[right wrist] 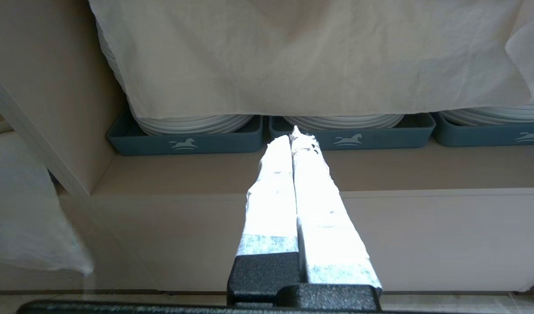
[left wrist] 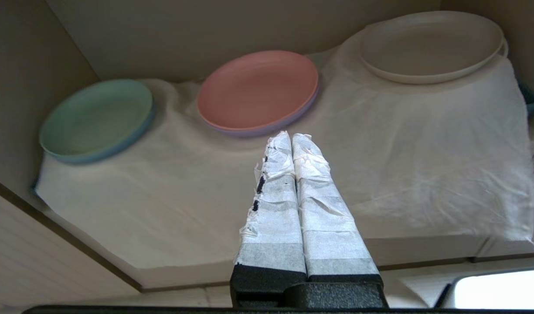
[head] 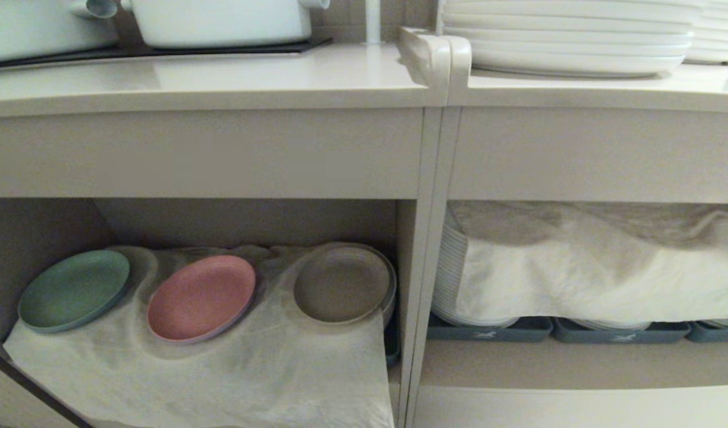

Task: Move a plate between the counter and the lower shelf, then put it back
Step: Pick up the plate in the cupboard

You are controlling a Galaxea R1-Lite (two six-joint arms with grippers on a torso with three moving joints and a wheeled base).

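Note:
The cream plate (head: 342, 284) (left wrist: 430, 46) lies at the right end of the lower shelf (head: 43, 238), on a white gauzy cloth (head: 221, 368) (left wrist: 380, 152), next to a pink plate (head: 201, 297) (left wrist: 258, 89) and a green plate (head: 73, 289) (left wrist: 96, 117). The beige counter (head: 221, 83) runs above, with a black hob panel (head: 161, 52). My left gripper (left wrist: 291, 136) is shut and empty, in front of the shelf below the pink plate and well short of the cream plate. My right gripper (right wrist: 292, 136) is shut and empty, facing the neighbouring compartment. Neither arm shows in the head view.
White pots (head: 221, 21) stand on the hob. Large white dinner plates (head: 572, 35) are stacked on the right-hand top. The right compartment holds grey-blue trays (head: 488, 330) (right wrist: 184, 139) of white plates under a white cloth (head: 577, 267). A vertical divider (head: 426, 238) separates the compartments.

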